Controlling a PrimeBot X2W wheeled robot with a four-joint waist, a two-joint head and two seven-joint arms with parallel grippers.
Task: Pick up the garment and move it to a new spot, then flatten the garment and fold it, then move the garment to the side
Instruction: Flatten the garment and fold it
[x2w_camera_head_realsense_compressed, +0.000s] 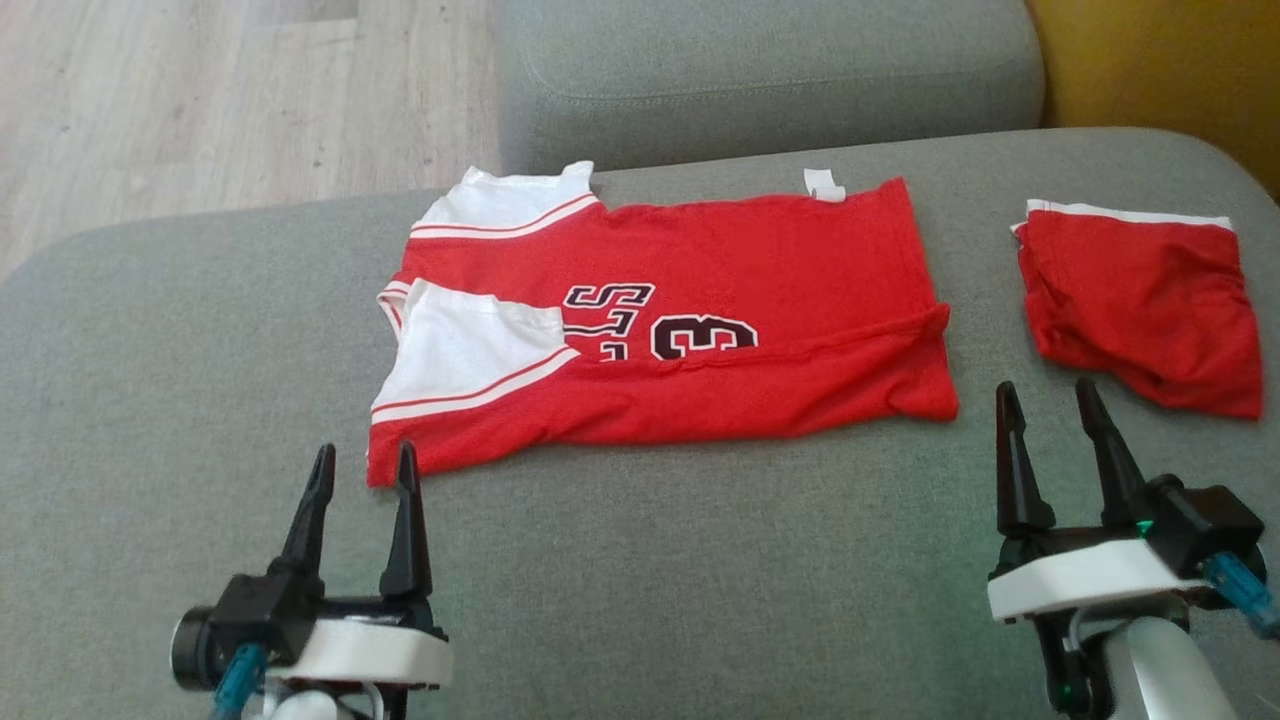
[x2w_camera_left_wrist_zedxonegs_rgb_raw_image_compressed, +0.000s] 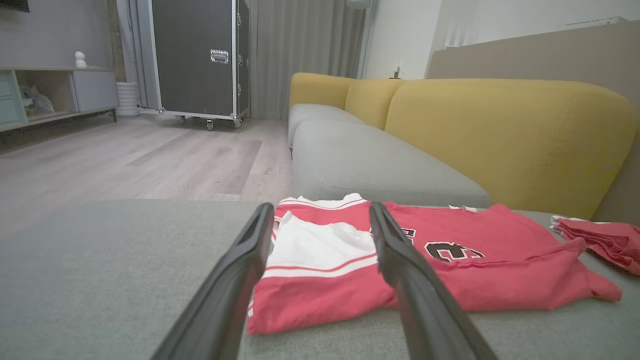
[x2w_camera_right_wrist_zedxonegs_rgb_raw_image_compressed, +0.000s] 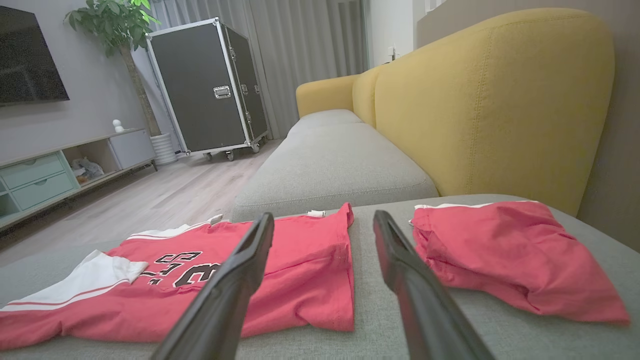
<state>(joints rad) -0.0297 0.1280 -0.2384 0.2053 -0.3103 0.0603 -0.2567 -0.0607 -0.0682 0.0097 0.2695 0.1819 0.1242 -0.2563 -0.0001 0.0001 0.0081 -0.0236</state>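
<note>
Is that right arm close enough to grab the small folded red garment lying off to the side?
Probably yes. The right gripper sits open just short of the small folded red garment, its fingers pointing toward the garment's near edge, with bare grey sofa cushion between them. Nothing looks to be in the way.

head looks down; low wrist views share the jersey (x2w_camera_head_realsense_compressed: 780, 260).

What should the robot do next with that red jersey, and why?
Probably ease the left gripper and right gripper forward to pinch the near corners of the red jersey: both hang open and empty close to it, and it lies flat.
</note>
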